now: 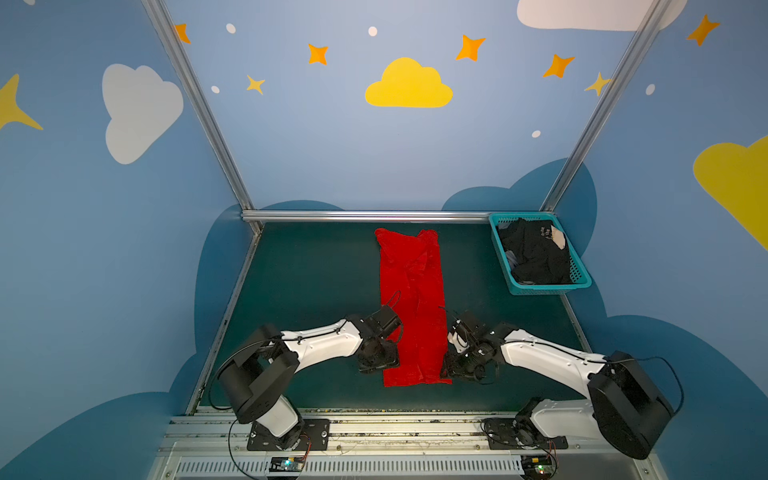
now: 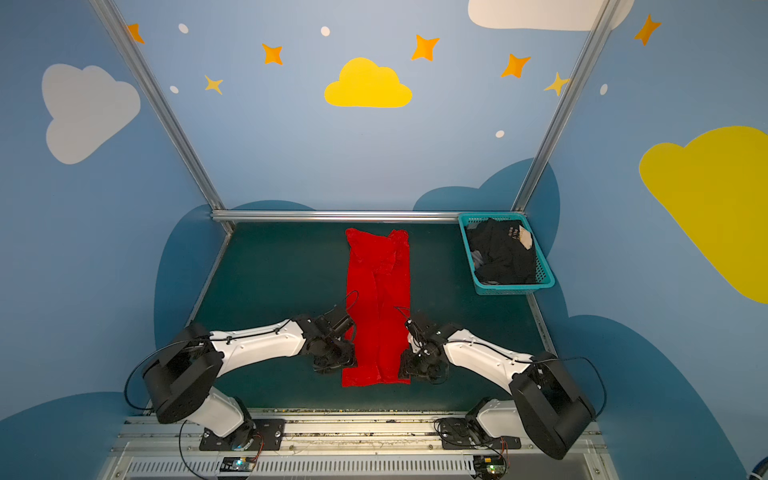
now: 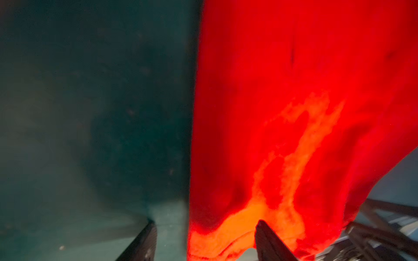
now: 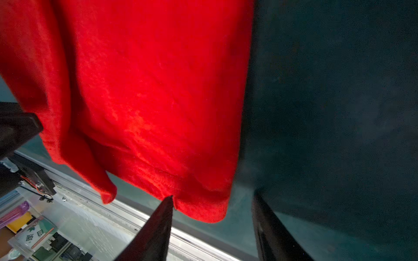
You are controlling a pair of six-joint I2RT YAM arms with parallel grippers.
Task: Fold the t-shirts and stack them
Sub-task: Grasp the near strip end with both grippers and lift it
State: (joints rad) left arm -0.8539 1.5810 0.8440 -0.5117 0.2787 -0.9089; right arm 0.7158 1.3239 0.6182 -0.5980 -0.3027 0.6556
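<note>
A bright red cloth t-shirt [image 1: 411, 299] lies folded into a long narrow strip down the middle of the dark green desk [image 1: 311, 282]. It runs from the far metal rail [image 1: 365, 216] toward the bases of your arms. Its far end is bunched into soft folds, and its near hem lies square, close to the front edge of the desk.

Your white and black left arm [image 1: 320, 343] reaches in to the near left side of the strip, and your right arm [image 1: 548, 357] to the near right side. In both top views each wrist hides what is beneath it.

In the left wrist view, the left fingers [image 3: 144, 244] stand well apart. One is over bare desk and the other is in front of the red cloth, with the shirt's long edge running between them. They are not closed on anything.

In the right wrist view, the right fingers [image 4: 156, 230] also stand apart. One tip sits right at the shirt's hem, the other is over bare desk, and the near corner of the cloth lies between them. You cannot tell whether that tip touches the hem.

A teal plastic lattice basket [image 1: 548, 286] sits at the far right corner of the desk, well apart from the red shirt. Crumpled black t-shirts with pale lettering and a beige patch [image 1: 536, 253] fill it.
</note>
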